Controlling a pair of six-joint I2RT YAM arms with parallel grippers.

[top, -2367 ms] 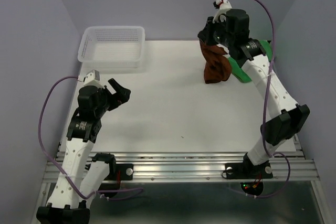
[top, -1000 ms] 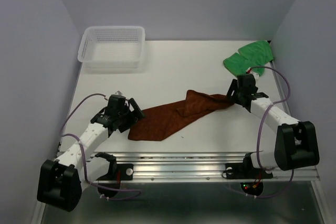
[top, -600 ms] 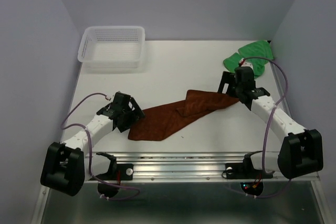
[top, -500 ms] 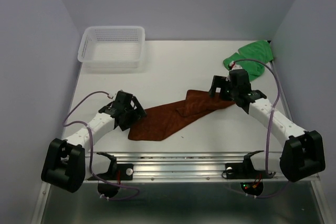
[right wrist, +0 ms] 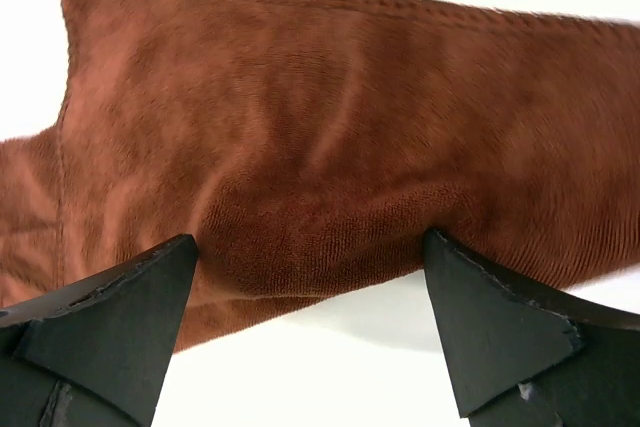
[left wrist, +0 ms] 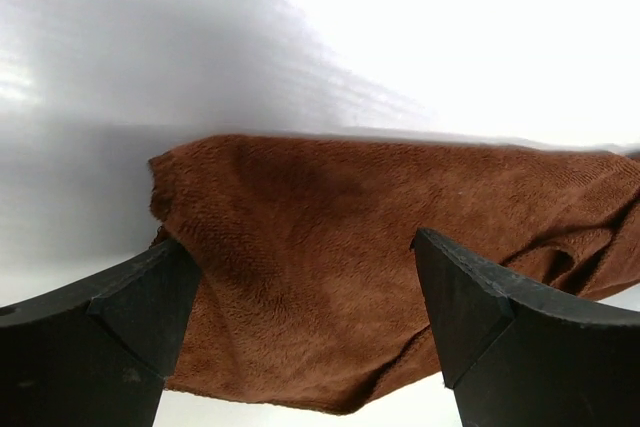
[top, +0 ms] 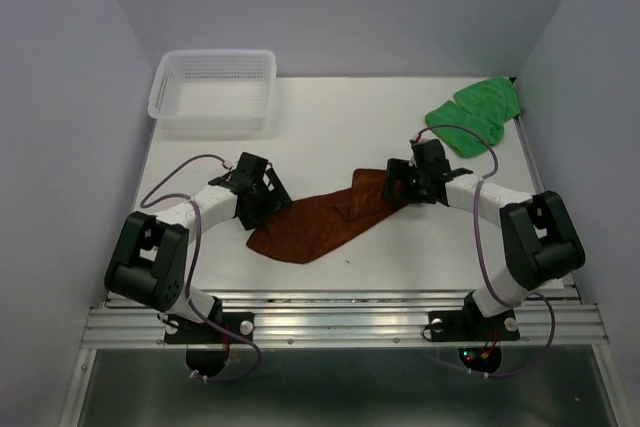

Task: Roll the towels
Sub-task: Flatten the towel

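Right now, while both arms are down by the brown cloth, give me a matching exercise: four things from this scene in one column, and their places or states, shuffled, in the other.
Column one:
1. rust-brown cloth towel
2. bright green cloth towel
3. white mesh plastic basket
4. left tool

Column two:
A. far left corner of the white table
B. jaws open, at the brown towel's left end
C. bunched in the far right corner
D. lying mid-table, stretched between the two arms

Pairs: 1-D, 2-C, 3-A, 4-B
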